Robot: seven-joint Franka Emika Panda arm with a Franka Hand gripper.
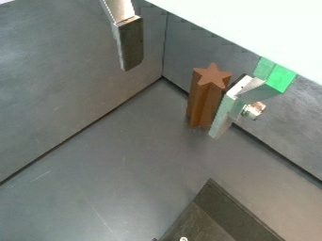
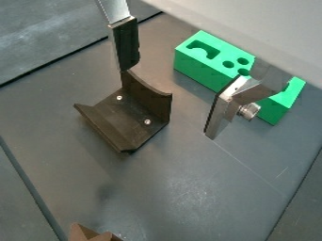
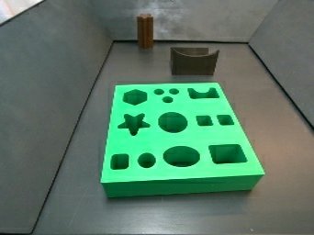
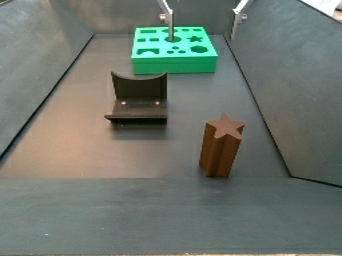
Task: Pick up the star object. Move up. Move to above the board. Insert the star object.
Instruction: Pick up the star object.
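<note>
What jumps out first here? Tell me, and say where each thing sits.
The bright green board, full of shaped cut-outs, lies flat in the middle of the dark floor. The brown star stands upright, alone, well away from it, with a dark grey notched block between them. The hand hangs open in the air, holding nothing, its silver fingers showing in both wrist views.

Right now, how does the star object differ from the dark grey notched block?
The star object is brown; the dark grey block is near black. The star object is a tall, narrow, ridged column with a star-shaped top; the block is squat and wide with a curved notch. The star object stands far from the board; the block sits nearer it. Both rest on the floor, untouched: the pincer hangs open above, holding nothing.
</note>
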